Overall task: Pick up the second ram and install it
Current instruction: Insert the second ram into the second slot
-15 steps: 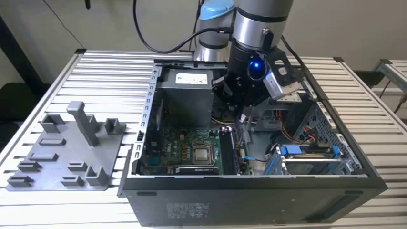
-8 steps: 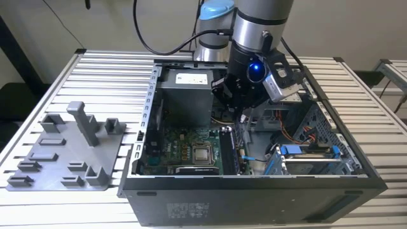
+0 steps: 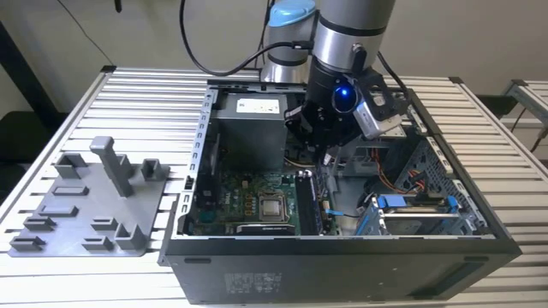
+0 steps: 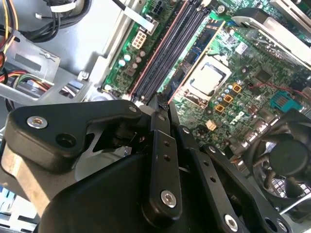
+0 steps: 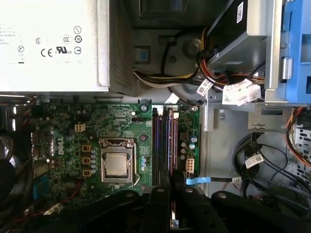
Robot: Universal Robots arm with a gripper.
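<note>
My gripper (image 3: 327,151) hangs inside the open computer case (image 3: 342,256), over the far end of the memory slots (image 3: 310,202). In both wrist views its black fingers stand close together. In the first wrist view the second ram (image 5: 173,213) shows edge-on as a thin brownish strip clamped in my gripper (image 5: 173,188), in line with the slots (image 5: 163,145) below. In the second wrist view my gripper (image 4: 162,104) points down at the near end of the dark slots (image 4: 167,53), clearly above the green motherboard (image 4: 252,73).
The processor socket (image 5: 116,165) lies beside the slots. The grey power supply (image 5: 48,43), cable bundles (image 5: 228,92) and a blue drive cage (image 5: 296,48) crowd the far side. A fan (image 4: 286,160) sits close by. A grey parts fixture (image 3: 86,205) stands at the exterior view's left.
</note>
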